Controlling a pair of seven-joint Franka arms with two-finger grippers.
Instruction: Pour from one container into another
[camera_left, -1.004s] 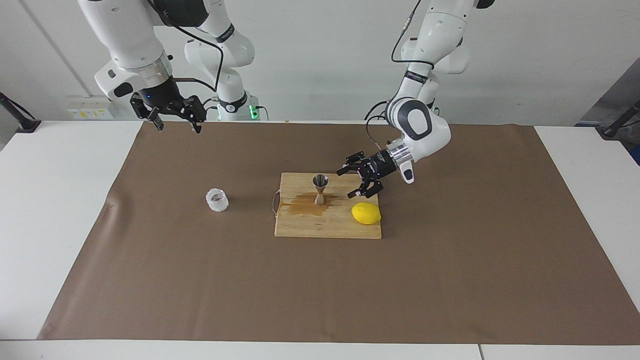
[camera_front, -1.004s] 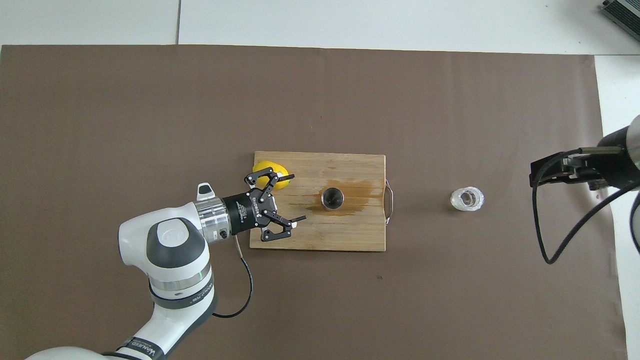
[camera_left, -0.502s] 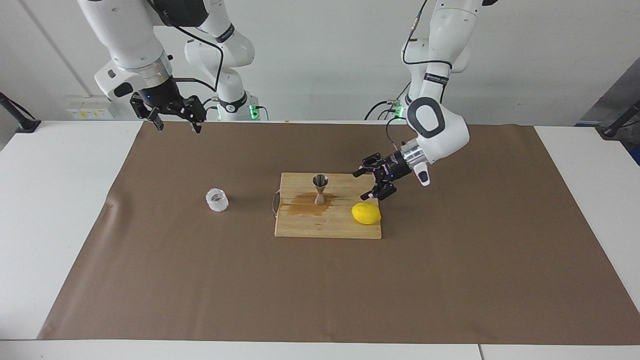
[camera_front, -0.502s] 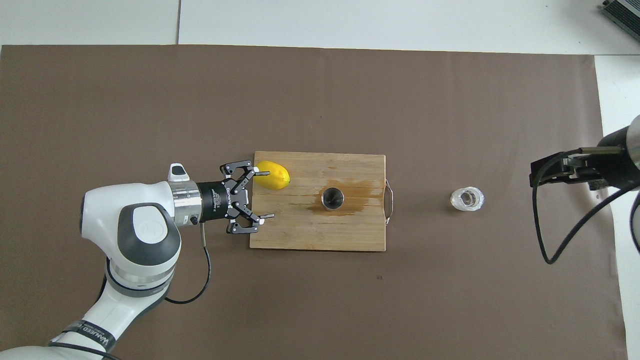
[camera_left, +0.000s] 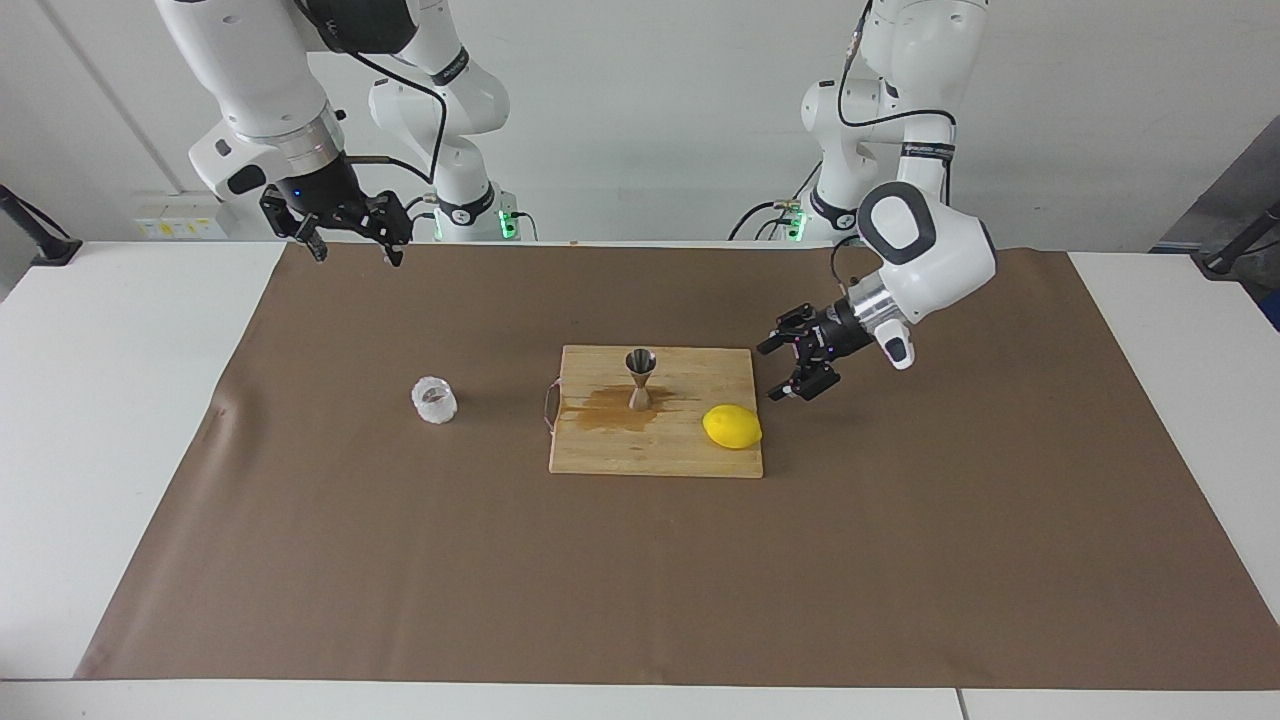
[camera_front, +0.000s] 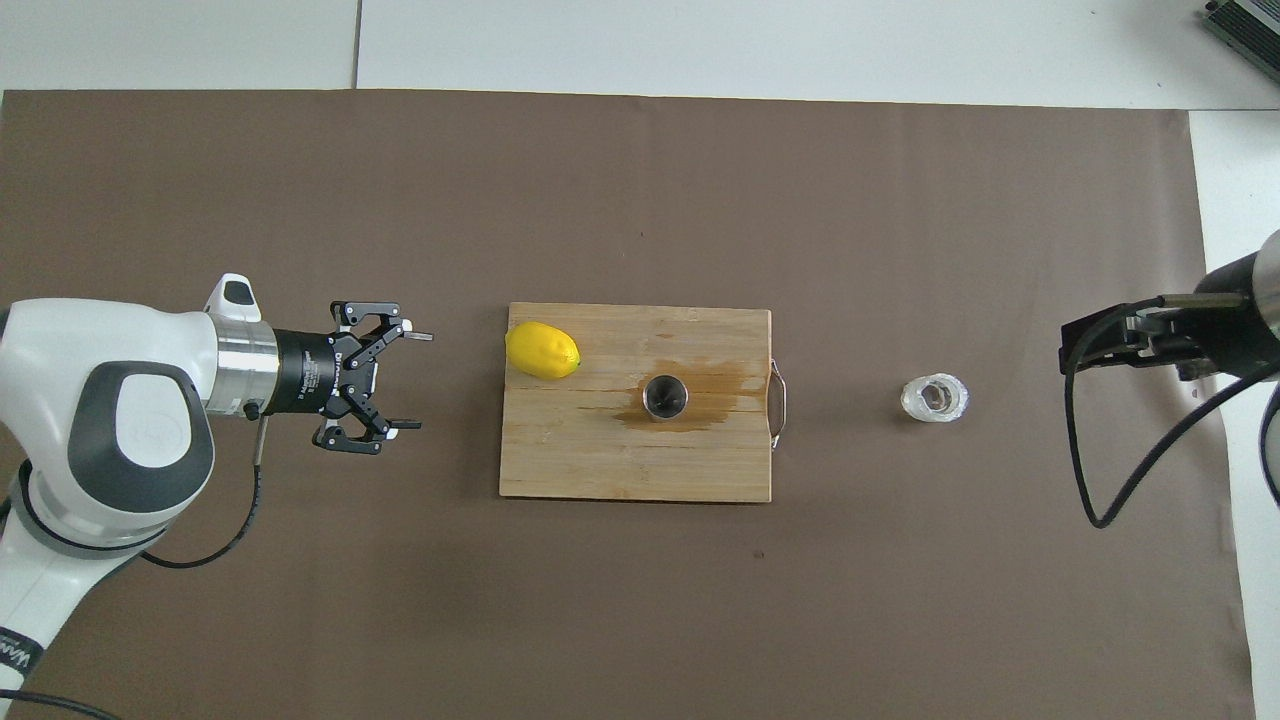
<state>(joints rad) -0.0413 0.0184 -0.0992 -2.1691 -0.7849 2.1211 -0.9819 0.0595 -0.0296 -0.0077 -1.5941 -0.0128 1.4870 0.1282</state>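
**Left hand backs off the board, pour looks done**

Left hand (camera_left: 797, 371), spread and empty, has pulled away past the cutting board's (camera_left: 650, 455) edge. Jigger (camera_left: 640, 378) stands mid-board in a spill; cup (camera_left: 434, 400) sits apart. Right hand (camera_left: 352, 240), spread, waits above the surface's right side.

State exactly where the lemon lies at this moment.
The lemon lies on the wooden board, at its corner toward the left arm's end of the table, beside the steel jigger and slightly farther from the robots than it.
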